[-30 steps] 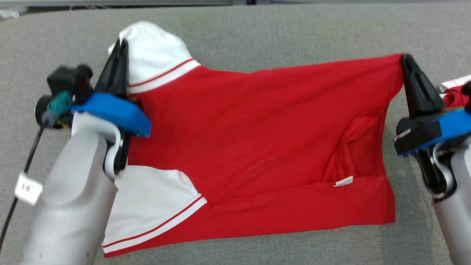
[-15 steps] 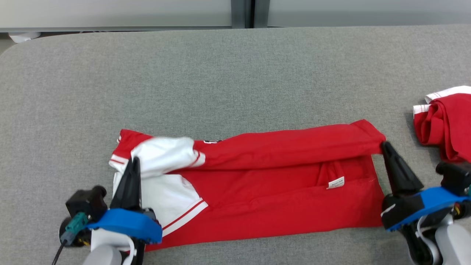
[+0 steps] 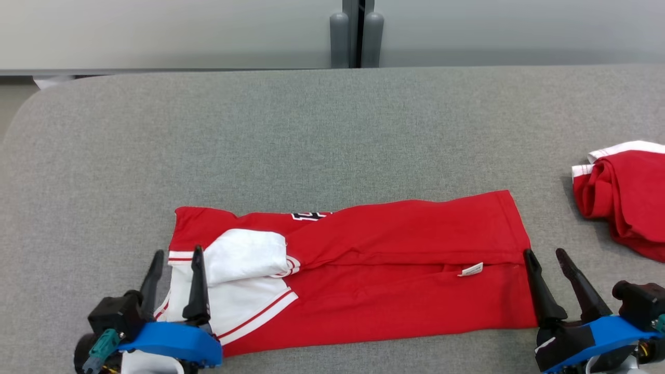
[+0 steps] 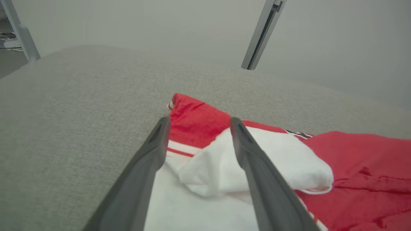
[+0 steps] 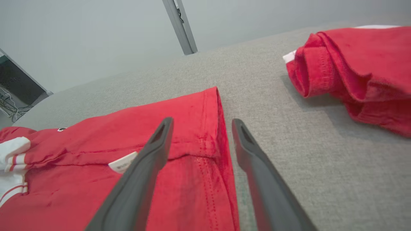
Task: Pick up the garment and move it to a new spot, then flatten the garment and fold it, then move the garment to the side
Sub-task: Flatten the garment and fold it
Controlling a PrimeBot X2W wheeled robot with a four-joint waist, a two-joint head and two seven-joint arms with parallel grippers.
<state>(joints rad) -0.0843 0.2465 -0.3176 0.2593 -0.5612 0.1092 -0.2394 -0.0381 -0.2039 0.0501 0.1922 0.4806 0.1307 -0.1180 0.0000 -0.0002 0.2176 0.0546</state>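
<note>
The garment (image 3: 395, 291) lies folded once on the tabletop (image 3: 311, 130), the left gripper (image 3: 177, 253) and right gripper (image 3: 544, 253) at its ends, jaws apart and empty; further folds and moving it aside likely remain.

The grey padded table (image 3: 322, 135) lies bare across its whole far half, so a gripper could sweep freely there. A folded red jersey (image 3: 395, 311) spans the near middle, lying low and flat. To the right a 2nd red garment (image 3: 628, 192) sits bunched near the table's edge, well apart from the jersey, with a bare strip between them. The left gripper (image 3: 177, 251) stands spread at the jersey's white sleeve end. The right gripper (image 3: 544, 251) stands spread at the other end, 1 finger over cloth, 1 over table. 2 grey posts (image 3: 339, 41) rise beyond the far edge.
</note>
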